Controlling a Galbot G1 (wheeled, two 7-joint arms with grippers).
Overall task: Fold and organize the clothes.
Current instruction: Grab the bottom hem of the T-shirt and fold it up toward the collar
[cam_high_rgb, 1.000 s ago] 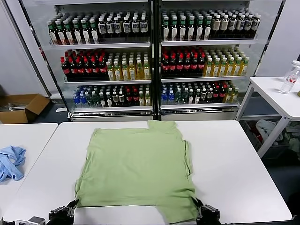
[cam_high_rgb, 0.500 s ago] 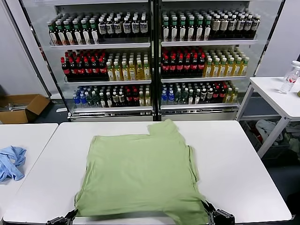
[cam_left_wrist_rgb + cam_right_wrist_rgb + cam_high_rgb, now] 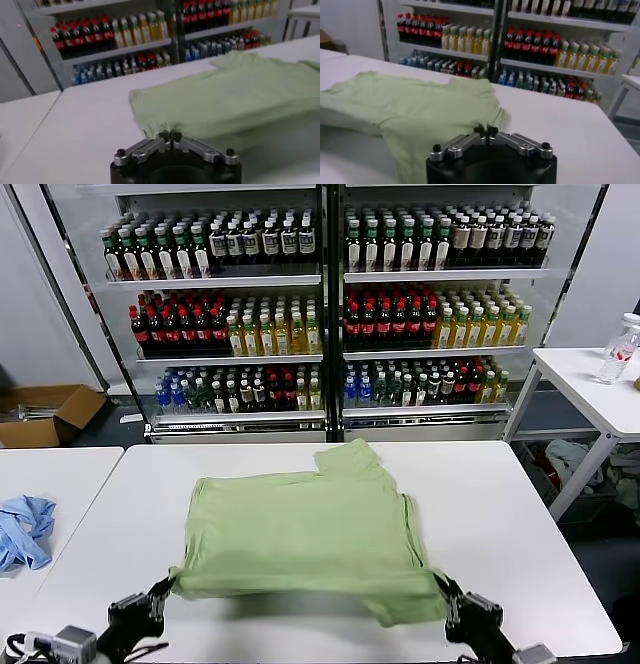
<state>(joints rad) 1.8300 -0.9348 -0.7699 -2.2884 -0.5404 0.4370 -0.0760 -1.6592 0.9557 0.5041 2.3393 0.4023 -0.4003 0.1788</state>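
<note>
The clothes, a light green shirt, lie on the white table with the near hem lifted off the surface. My left gripper is shut on the hem's left corner, seen pinched at the fingertips in the left wrist view. At the right corner my right gripper is shut on the cloth too, fabric bunching at its tips. A sleeve points toward the far edge. The shirt shows plain green; no print or collar is visible.
A crumpled light blue cloth lies on a second white table at the left. Drink coolers full of bottles stand behind. A cardboard box sits on the floor at the far left, and another white table with a bottle stands at the right.
Both grippers have risen and moved forward with the hem, lifting the near edge off the table and carrying it toward the far side. The flat part of the shirt looks shorter.
</note>
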